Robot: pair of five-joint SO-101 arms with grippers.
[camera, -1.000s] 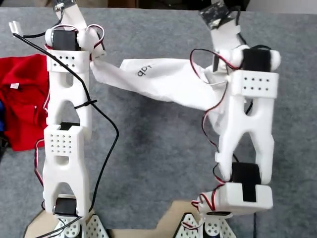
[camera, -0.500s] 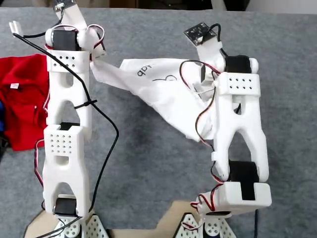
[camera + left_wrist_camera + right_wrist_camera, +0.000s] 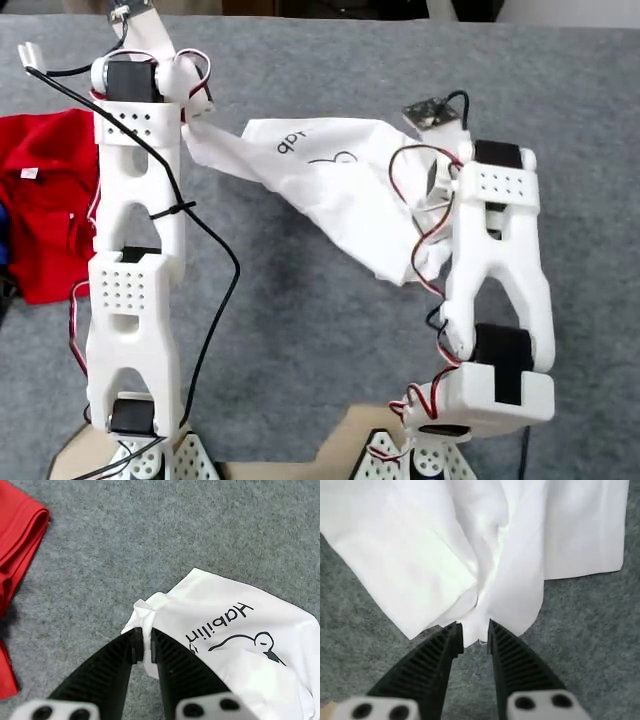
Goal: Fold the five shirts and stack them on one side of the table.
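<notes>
A red shirt (image 3: 48, 195) lies crumpled at the table's (image 3: 300, 340) left edge. Beside it, the left gripper (image 3: 145, 642) is clenched on a bunched corner of the white shirt (image 3: 330, 185). This shirt stretches across the grey mat between the two arms, print facing up. At its far end, the right gripper (image 3: 474, 630) is part open at the edge of the same cloth.

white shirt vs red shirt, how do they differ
The white shirt is pinched by the left gripper; the red shirt lies ungripped beside the left arm. The white shirt carries dark print; the red shirt shows none. Both are over the grey table.
</notes>
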